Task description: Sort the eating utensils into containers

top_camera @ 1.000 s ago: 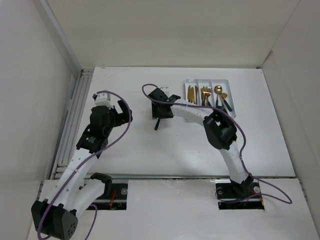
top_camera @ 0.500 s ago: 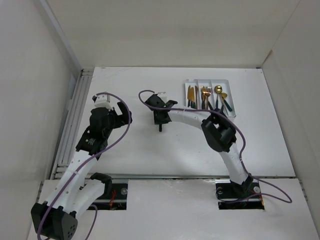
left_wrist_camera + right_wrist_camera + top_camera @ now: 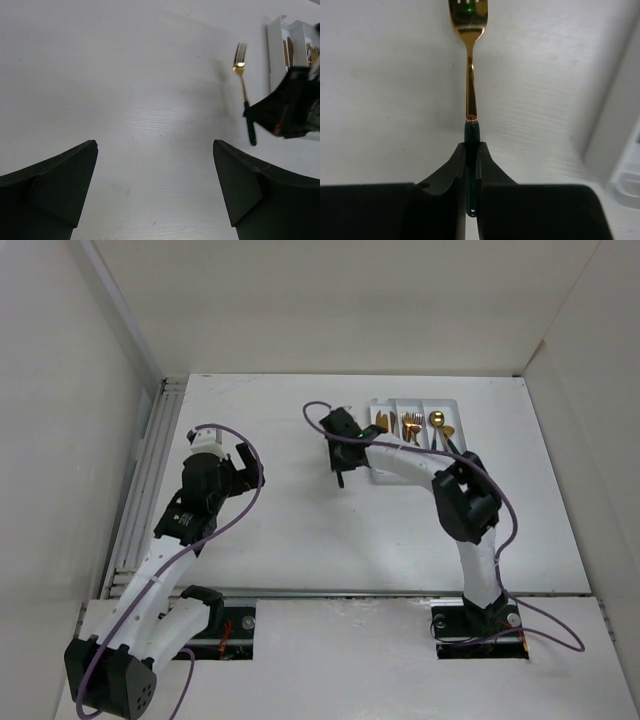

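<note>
The right gripper (image 3: 471,150) has its two black fingers pressed together on the dark green handle of a gold fork (image 3: 469,90), pinching it just below the place where the handle meets the gold neck. The fork points straight away from the fingers, with its tines at the far end. In the top view this gripper (image 3: 340,466) is just beside the left edge of the white cutlery tray (image 3: 415,402), outside of it, and the end of the dark handle shows below the fingers. From the left wrist camera the fork (image 3: 242,85) is also near the left wall of the tray (image 3: 274,55), with its tines toward the far end of the tray; whether it touches the white table (image 3: 300,530) I cannot tell. Inside the tray, gold knives (image 3: 381,423) lie in the left compartment, gold forks (image 3: 410,426) in the middle one, and gold spoons (image 3: 437,421) in the right one; the right arm passes over the near part of the tray and hides it. The left gripper (image 3: 155,185) is spread wide and holds nothing, with only bare table between its fingers; it (image 3: 238,462) stays well apart from the tray, far to the left of it.
</note>
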